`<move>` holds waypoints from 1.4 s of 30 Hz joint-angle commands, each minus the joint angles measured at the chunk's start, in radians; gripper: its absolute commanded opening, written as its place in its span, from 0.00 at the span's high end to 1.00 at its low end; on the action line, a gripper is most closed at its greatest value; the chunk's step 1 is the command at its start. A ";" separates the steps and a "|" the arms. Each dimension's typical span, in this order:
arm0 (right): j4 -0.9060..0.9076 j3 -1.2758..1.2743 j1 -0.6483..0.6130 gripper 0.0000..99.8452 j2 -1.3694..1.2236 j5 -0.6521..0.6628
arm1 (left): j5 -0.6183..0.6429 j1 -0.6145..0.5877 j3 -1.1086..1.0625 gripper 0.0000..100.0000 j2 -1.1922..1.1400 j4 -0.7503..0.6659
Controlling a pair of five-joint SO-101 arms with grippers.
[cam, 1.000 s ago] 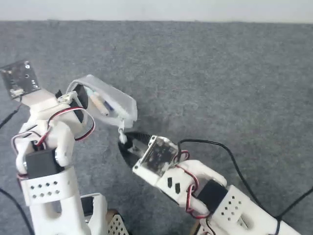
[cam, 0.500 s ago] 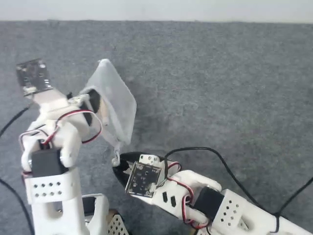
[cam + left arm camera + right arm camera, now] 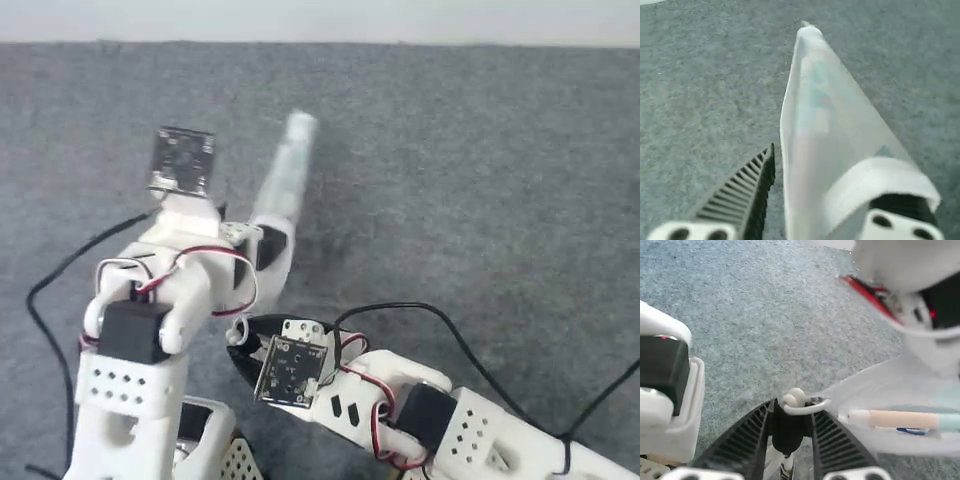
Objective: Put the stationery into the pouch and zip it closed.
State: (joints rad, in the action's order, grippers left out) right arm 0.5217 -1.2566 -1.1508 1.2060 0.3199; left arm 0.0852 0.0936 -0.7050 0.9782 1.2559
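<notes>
Right gripper pinched the white beaded zipper pull; left gripper open, one finger inside the translucent plastic pouch, tilted toward one o'clock. Uneven pulling might slip it free.

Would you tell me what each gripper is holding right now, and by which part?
The left gripper is open and holds nothing, one finger inside the pouch; the right gripper pinches its zipper pull.
</notes>
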 commanded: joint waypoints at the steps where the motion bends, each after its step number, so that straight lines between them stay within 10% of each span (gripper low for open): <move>1: 0.004 0.054 -0.013 0.99 0.035 0.018 | -0.026 0.026 0.044 0.70 0.017 0.006; 42: 0.053 0.087 0.274 0.99 0.306 -0.023 | -0.153 0.026 -0.005 0.70 0.305 0.083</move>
State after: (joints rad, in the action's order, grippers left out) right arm 0.5692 -1.2551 -0.9436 1.4853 0.3184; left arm -0.0560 0.1197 -0.7142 1.2712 1.3403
